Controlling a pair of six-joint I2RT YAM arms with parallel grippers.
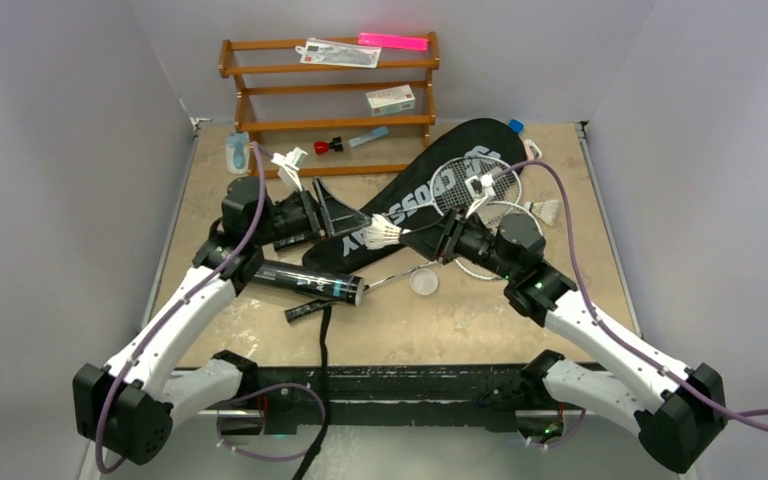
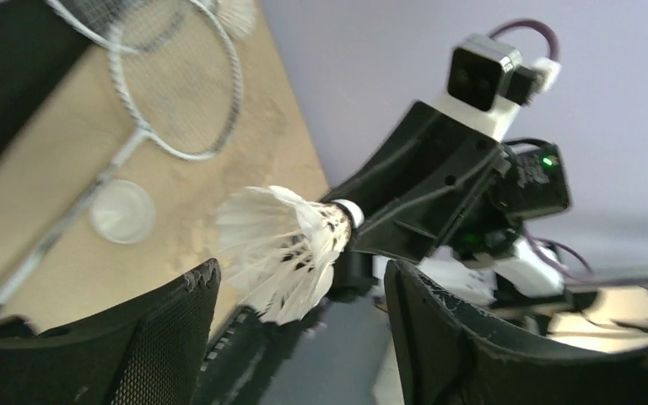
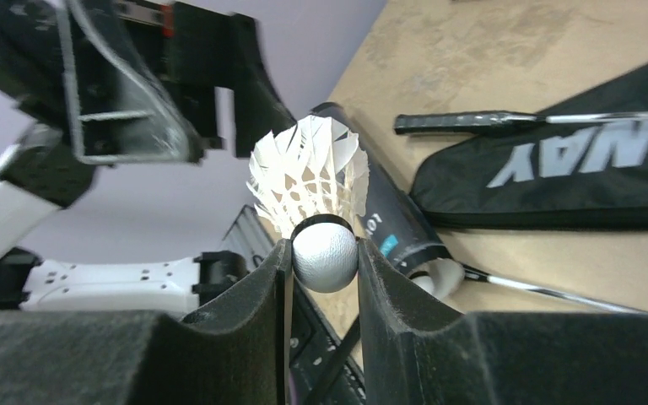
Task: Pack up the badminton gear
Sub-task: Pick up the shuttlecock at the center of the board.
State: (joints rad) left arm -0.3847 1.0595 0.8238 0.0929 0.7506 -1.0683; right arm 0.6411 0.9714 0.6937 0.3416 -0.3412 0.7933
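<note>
My right gripper (image 1: 418,240) is shut on the round cork of a white feather shuttlecock (image 1: 385,236) and holds it above the table, feathers pointing left; the cork shows pinched between the fingers in the right wrist view (image 3: 325,253). My left gripper (image 1: 343,215) is open and empty, facing the feathers (image 2: 278,245) just short of them. The dark tube (image 1: 310,283) lies on the table below, open end to the right. The black CROSSWAY bag (image 1: 440,185) lies diagonally behind, with two silver rackets (image 1: 470,180) on and beside it. One more shuttlecock lies on the table.
A brown wooden rack (image 1: 330,95) with a white box and pink strip stands at the back. A round clear lid (image 1: 424,282) lies near the tube mouth. A black racket handle (image 1: 305,311) lies in front of the tube. Grey walls close both sides.
</note>
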